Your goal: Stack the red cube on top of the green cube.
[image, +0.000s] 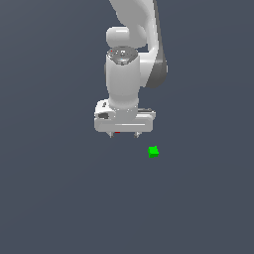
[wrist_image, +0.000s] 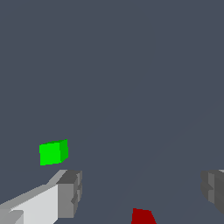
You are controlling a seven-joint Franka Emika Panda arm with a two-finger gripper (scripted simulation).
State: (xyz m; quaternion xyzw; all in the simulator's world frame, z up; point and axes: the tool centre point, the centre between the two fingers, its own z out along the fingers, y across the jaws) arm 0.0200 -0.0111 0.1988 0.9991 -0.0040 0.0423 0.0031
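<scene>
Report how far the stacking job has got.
Done: nothing is stacked; the green cube sits alone on the floor with a bare top. In hand: the gripper is open, its fingers spread apart with nothing between them, the red cube not yet reached. In the exterior view the red cube is almost hidden under the gripper. Left: reach, grasp, lift, carry and place.
</scene>
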